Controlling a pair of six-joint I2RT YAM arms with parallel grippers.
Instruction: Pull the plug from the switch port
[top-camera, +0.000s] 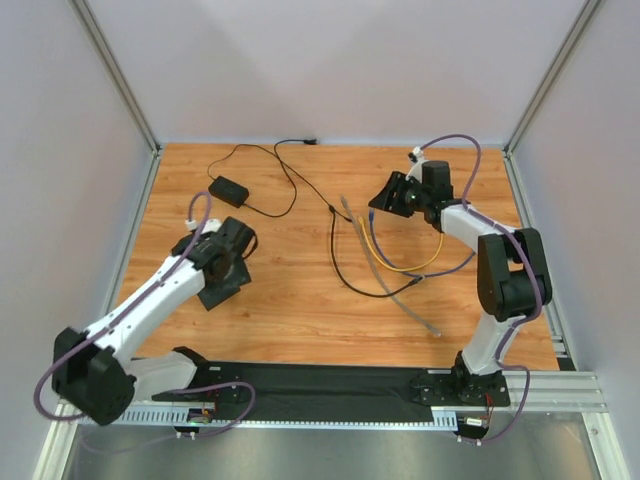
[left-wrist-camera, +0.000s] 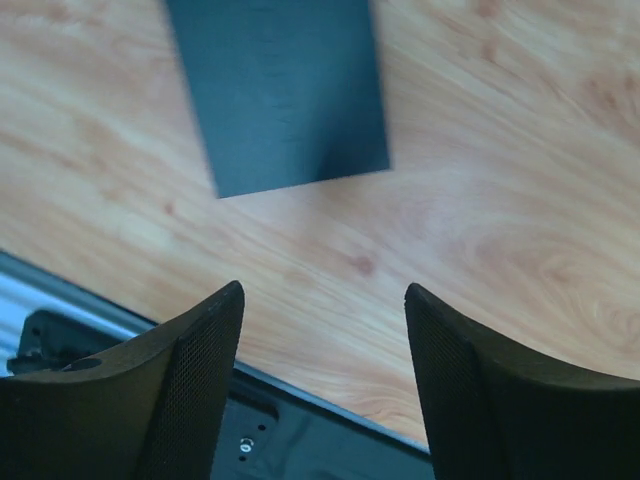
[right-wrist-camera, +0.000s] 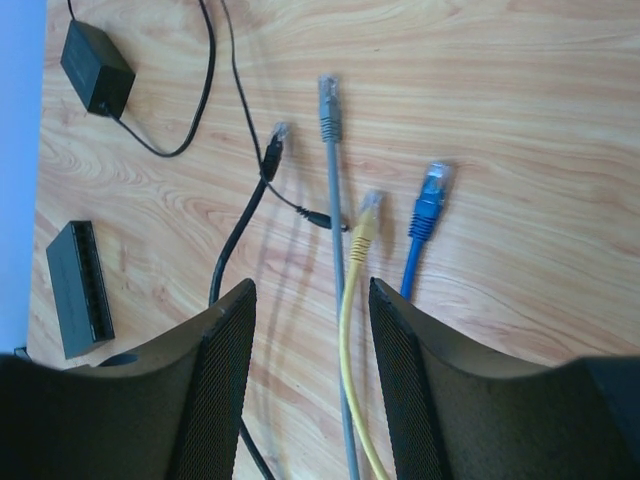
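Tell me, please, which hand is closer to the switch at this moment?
Left. The left hand hovers open right over the switch, which lies just ahead of it. The right hand, also open, is far across the table, above the loose cables.

a lab test cell: wood-grain tabletop (top-camera: 300, 310) walled by plain white panels (top-camera: 330, 70) on aluminium framing (top-camera: 116, 75).

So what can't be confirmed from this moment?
- Top external: switch largely covered by left gripper.
- Left wrist: switch cut off by top edge; its port side is out of frame.
- Right wrist: sockets too small to tell one from another.
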